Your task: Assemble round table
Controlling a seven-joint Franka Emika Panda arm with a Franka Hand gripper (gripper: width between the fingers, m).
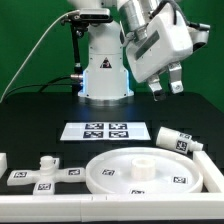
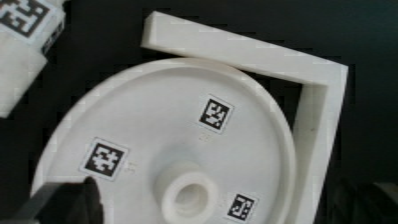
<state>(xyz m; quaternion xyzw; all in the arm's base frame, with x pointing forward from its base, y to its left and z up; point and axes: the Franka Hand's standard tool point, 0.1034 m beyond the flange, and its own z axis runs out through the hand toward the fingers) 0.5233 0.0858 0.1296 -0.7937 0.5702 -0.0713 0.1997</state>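
White plastic disc (image 1: 120, 172), rim up, raised hub at middle, flat on black tabletop (image 1: 40, 125) at 5 o'clock of exterior view, just inside white corner rail (image 1: 50, 208). Cross-shaped foot (image 1: 45, 172) at 7 o'clock, near disc, not touching. Cylinder leg (image 1: 175, 140) on its side at 3 o'clock, just beyond disc rim. Marker board (image 1: 105, 130) at centre. Arm base (image 1: 105, 70) at 12 o'clock. Tool (image 1: 167, 88) high at 1 o'clock, fingers apart, empty. Wrist view: disc face with tags, corner rail past its edge.
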